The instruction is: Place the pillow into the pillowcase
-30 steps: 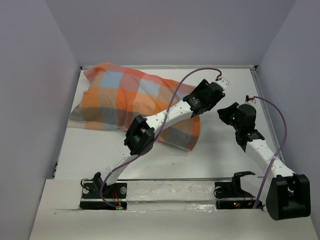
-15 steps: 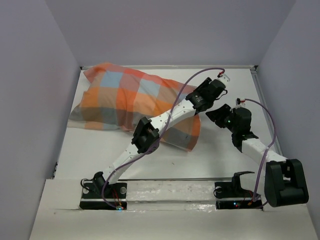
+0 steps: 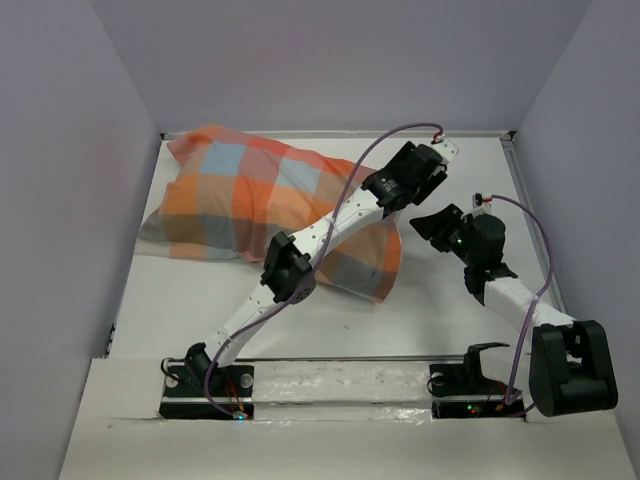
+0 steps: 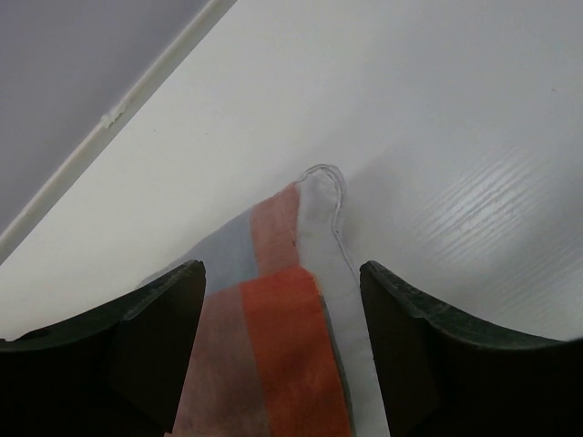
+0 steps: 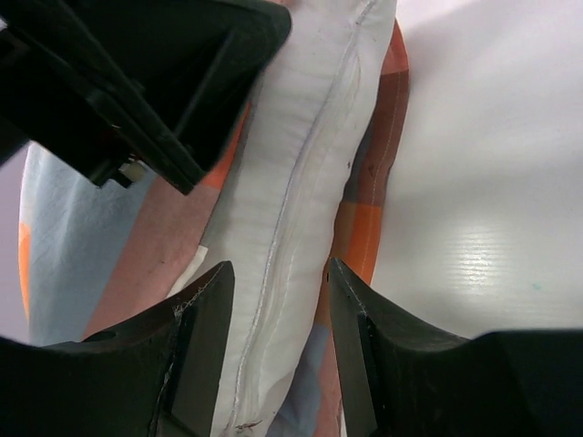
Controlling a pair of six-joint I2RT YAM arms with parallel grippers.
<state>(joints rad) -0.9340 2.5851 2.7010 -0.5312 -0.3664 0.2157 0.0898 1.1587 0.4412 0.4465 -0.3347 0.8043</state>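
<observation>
The pillowcase (image 3: 250,205), in orange, peach and light blue checks, lies plump across the far left of the table. Its right end reaches under my left arm. My left gripper (image 3: 408,182) hovers over that end. In the left wrist view it (image 4: 282,270) stands open, and a corner of the pillowcase (image 4: 273,337) lies between the jaws without touching them. The white pillow (image 5: 291,182) shows only as a seamed edge at the pillowcase's mouth (image 5: 364,228). My right gripper (image 5: 278,273) is open, with its jaws on either side of that edge. From above it (image 3: 432,222) sits just right of the pillowcase.
Lilac walls close the table in on the left, back and right. A white rail (image 4: 118,114) runs along the far edge. The left arm's black wrist (image 5: 137,82) hangs close above the right gripper. Purple cables (image 3: 545,250) loop over both arms.
My right gripper has opened and moved left to the pillowcase's mouth, its arm folding down. The left gripper narrowed, reopened and shifted slightly toward the back.
</observation>
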